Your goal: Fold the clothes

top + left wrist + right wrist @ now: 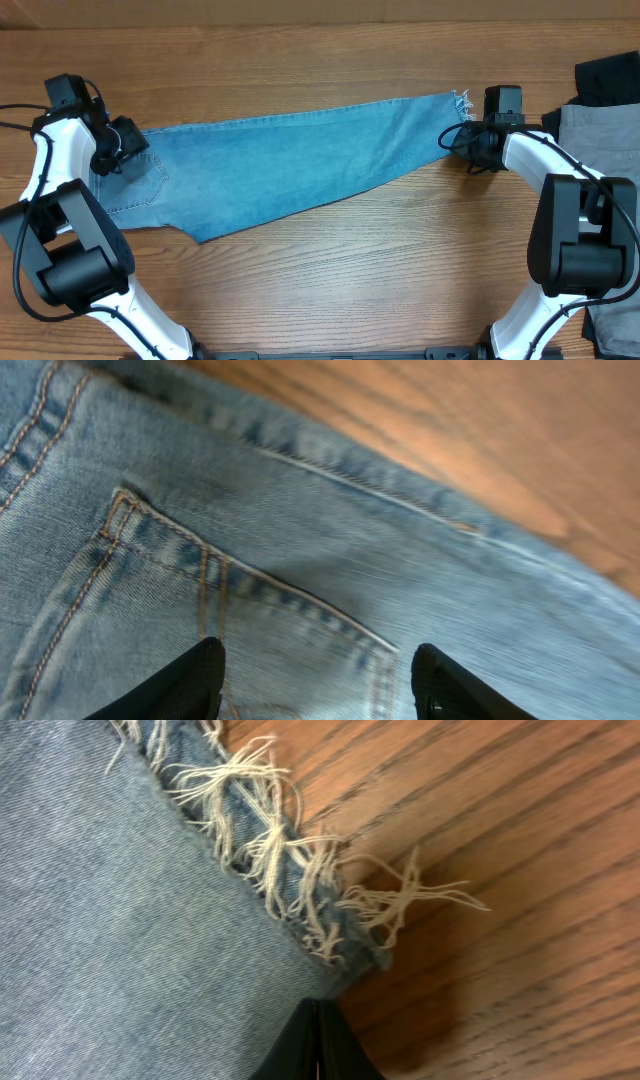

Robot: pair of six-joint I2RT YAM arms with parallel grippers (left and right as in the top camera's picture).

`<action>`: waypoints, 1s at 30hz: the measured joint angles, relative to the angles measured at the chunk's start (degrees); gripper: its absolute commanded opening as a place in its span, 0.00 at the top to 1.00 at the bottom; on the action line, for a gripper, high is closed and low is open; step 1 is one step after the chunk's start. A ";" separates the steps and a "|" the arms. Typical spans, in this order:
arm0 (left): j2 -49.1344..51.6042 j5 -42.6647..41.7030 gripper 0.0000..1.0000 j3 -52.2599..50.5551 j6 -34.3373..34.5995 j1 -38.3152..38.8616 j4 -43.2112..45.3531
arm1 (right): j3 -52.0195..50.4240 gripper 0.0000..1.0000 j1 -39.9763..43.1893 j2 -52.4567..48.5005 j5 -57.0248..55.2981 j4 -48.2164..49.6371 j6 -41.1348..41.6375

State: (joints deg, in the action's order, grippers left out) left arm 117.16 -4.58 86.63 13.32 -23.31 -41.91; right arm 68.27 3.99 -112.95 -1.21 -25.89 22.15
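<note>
From my remote station: at the far left, the left gripper [318, 665] hangs over the waist end of the light blue denim jeans [290, 160], its two black fingers [190, 680] standing apart with cloth showing between them, just below the top edge of a back pocket [150, 630] outlined in tan double stitching. The jeans lie flat in one long band across the wooden table [330, 280], wide at the left and tapering toward the right, the denim faded and finely ribbed against the brown, streaked grain. At the leg end, the frayed hem [270, 850] trails loose white threads onto the wood. The right gripper [315, 1020] sits at the corner of that hem with its jaws pressed together into a single dark wedge; whether cloth is pinched between them I cannot tell from the wrist view. At the far right edge lie the grey trousers [600, 140], smooth and pale, with a black garment [608, 75] just behind them.
</note>
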 measured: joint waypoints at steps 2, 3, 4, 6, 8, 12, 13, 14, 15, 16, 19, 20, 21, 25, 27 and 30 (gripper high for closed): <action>1.86 1.92 0.35 0.00 -0.04 0.00 0.02 | 0.13 0.96 0.04 0.00 -0.79 -0.37 0.15; 2.86 2.99 0.33 0.00 -0.04 0.00 0.02 | 0.24 0.96 0.11 0.00 -1.44 -0.70 0.20; 4.63 4.72 0.30 -0.02 -0.11 -0.02 0.24 | 0.31 0.96 0.17 0.00 -2.03 -0.96 0.26; 5.11 7.23 0.28 0.33 -0.20 0.28 1.07 | 0.39 0.96 0.44 0.00 -3.21 -1.55 0.31; 5.33 8.33 0.27 0.39 -0.20 0.44 1.36 | 0.42 0.96 0.68 0.00 -3.78 -1.73 0.28; 5.38 9.42 0.25 0.39 -0.20 0.42 2.32 | 0.42 0.96 0.85 0.02 -3.72 -1.40 0.33; 5.38 9.66 0.25 0.39 -0.20 0.39 2.49 | 0.42 0.96 0.87 0.15 -3.54 -1.27 0.31; 5.38 9.86 0.25 0.39 -0.20 0.37 2.58 | 0.42 0.96 0.94 0.28 -3.13 -1.18 0.31; 5.40 9.99 0.25 0.39 -0.20 0.35 2.62 | 0.42 0.96 1.03 0.31 -2.62 -1.14 0.28; 5.40 10.05 0.24 0.39 -0.20 0.35 2.71 | 0.42 0.96 1.22 0.52 -1.57 -0.90 0.09; 5.42 10.23 0.21 0.39 -0.20 0.35 2.75 | 0.42 0.96 1.40 1.86 1.73 0.59 -0.55; 5.42 10.23 0.21 0.39 -0.20 0.35 2.75 | 0.68 0.96 1.40 2.32 3.50 1.75 -0.79; 5.42 10.23 0.21 0.39 -0.20 0.31 2.75 | 0.87 0.96 1.38 2.36 4.00 2.27 -0.85; 5.42 9.57 0.21 0.39 -0.20 0.04 2.84 | 1.05 0.96 1.40 2.36 6.43 4.02 -1.07; 5.42 9.55 0.21 0.39 -0.20 0.02 2.93 | 1.07 0.96 1.38 1.97 7.23 4.66 -1.16; 5.44 9.55 0.21 0.39 -0.20 0.02 2.93 | 1.16 0.96 1.38 -0.24 8.11 5.84 -1.16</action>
State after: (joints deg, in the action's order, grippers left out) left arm 122.61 4.97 87.02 13.13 -23.29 -38.98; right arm 69.43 5.37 -113.19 6.90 -20.05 20.99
